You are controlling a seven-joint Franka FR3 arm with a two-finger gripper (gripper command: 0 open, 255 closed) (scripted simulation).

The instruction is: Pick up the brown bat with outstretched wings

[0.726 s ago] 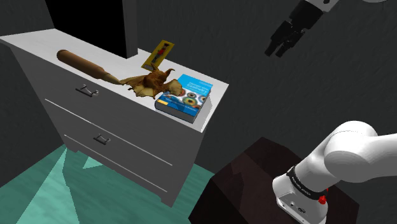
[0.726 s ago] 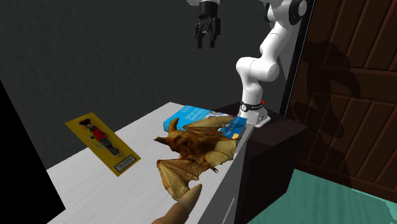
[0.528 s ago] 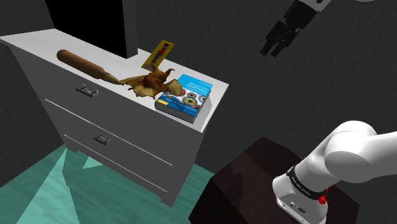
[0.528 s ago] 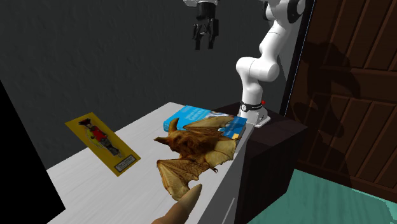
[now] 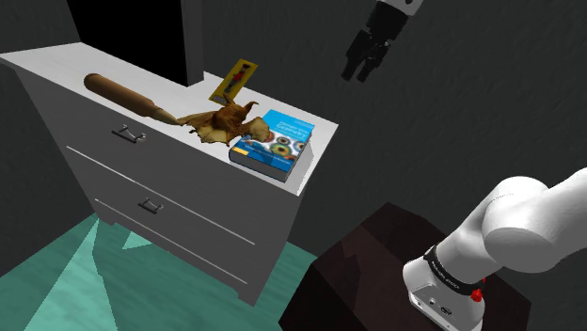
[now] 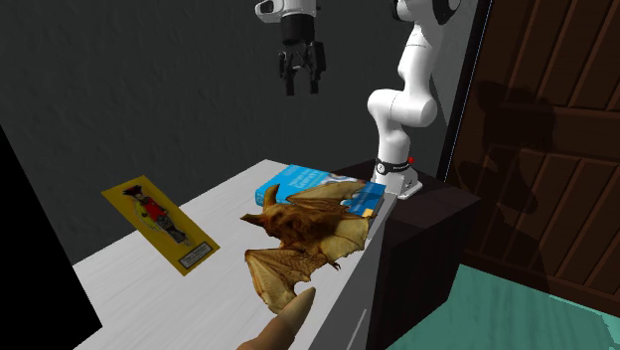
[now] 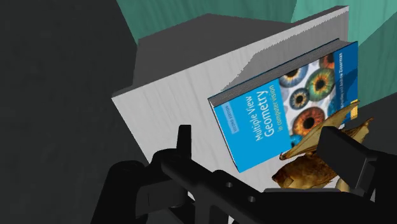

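Claw (image 6: 300, 87): spread, empty. Brown bat (image 6: 303, 234): well below it; from the wrist we find it half hidden behind one finger (image 7: 347, 159), wing overlapping blue book (image 7: 286, 108).

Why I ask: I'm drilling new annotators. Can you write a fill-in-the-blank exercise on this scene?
1. The brown bat lies on the white dresser, one wing over the ____ book.
2. The gripper hangs above them, ____ and holding nothing.
3. The card lying beside the bat is ____ in colour.
4. The dresser front shows ____ drawer handles.

Missing words: blue; open; yellow; two.
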